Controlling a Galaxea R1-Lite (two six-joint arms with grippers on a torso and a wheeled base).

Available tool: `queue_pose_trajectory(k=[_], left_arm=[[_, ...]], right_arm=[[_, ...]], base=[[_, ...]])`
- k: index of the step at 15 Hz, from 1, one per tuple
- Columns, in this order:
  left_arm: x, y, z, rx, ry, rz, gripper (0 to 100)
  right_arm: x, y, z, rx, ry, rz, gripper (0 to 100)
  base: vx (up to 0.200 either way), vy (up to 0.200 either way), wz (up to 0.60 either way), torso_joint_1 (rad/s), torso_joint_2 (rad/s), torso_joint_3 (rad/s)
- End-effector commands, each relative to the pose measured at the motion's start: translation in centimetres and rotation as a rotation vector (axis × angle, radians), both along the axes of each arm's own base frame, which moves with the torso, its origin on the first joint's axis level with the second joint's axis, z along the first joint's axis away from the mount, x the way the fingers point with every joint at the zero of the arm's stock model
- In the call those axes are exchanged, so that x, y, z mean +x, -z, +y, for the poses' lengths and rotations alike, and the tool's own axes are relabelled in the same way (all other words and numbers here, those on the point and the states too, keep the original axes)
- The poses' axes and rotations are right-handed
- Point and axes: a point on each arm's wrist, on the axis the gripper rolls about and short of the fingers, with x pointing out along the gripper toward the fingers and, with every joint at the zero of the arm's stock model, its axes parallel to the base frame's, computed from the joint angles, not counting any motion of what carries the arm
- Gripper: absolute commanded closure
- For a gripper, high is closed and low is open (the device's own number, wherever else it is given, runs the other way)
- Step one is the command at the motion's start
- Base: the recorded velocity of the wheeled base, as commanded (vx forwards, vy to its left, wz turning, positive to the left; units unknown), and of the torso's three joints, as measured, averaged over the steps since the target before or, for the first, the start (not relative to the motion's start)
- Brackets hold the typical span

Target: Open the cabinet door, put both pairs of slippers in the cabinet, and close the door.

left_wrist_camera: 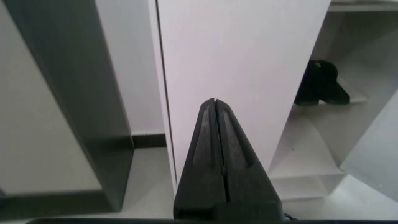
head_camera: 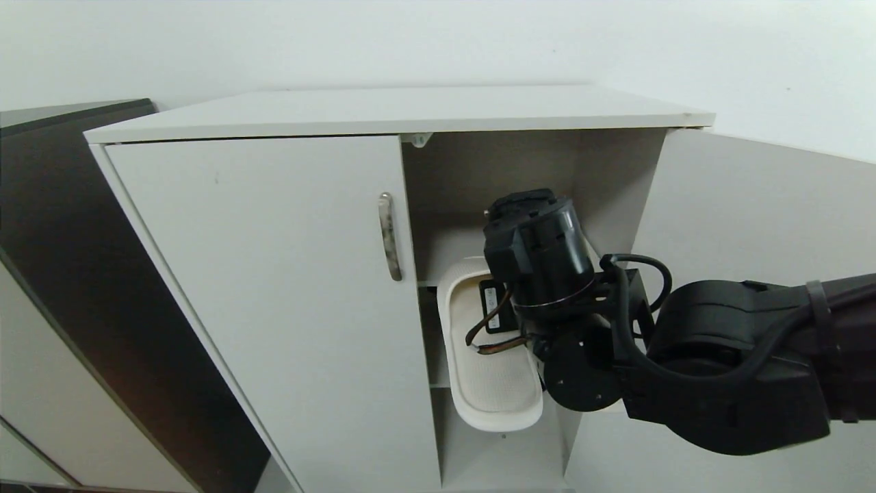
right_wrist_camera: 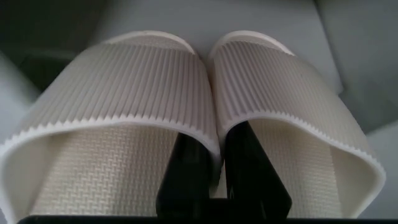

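Slippers (head_camera: pixel 489 383), head view: a cream pair is seen in the open right compartment (head_camera: pixel 479 178) of the white cabinet (head_camera: pixel 383 109). The toes are inside and the heels project past the compartment's front edge, tilted downward. Whether a shelf is touched cannot be told. The right arm (head_camera: pixel 725 356) is extended into the same compartment, over the pair. The left door (head_camera: pixel 274 287) is shut, its handle (head_camera: pixel 389 236) upright near the inner edge. The right door (head_camera: pixel 746 212) is swung open.

Left wrist view: the left gripper (left_wrist_camera: pixel 214 106) is recorded with its fingers (left_wrist_camera: pixel 205 143) pressed together, nothing between them, and pointed at the shut left door. A dark object (left_wrist_camera: pixel 320 84) is noted inside the open compartment. It could not be identified.

Right wrist view: the slippers are seen side by side, ribbed straps uppermost. The fingers (right_wrist_camera: pixel 186 177) of the right gripper (right_wrist_camera: pixel 217 168) are passed under the straps, one in each slipper, and the adjoining side walls are clamped between them.
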Motion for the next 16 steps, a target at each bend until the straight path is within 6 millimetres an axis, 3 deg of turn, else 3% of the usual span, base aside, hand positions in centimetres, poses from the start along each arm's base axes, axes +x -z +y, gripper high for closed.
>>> queue_pose_trajectory(k=[1, 4, 10, 16], left_arm=[[0.0, 0.0, 0.0, 0.000, 0.000, 0.000, 100], [0.0, 0.0, 0.0, 0.000, 0.000, 0.001, 100], [0.0, 0.0, 0.0, 0.000, 0.000, 0.000, 100], [0.0, 0.0, 0.0, 0.001, 0.000, 0.000, 100]], right_arm=[[0.2, 0.1, 0.0, 0.004, 0.004, -0.003, 100], [0.9, 1.0, 0.5, 0.011, 0.014, -0.009, 100], [1.4, 0.7, 0.6, 0.042, 0.014, -0.034, 100], [5.7, 0.7, 0.7, 0.069, 0.022, -0.045, 100]], base=[[0.200, 0.000, 0.00, 0.002, 0.00, 0.007], [0.200, 0.000, 0.00, 0.002, 0.01, 0.004], [0.000, 0.000, 0.00, 0.000, 0.00, 0.000], [0.000, 0.000, 0.00, 0.000, 0.00, 0.000]])
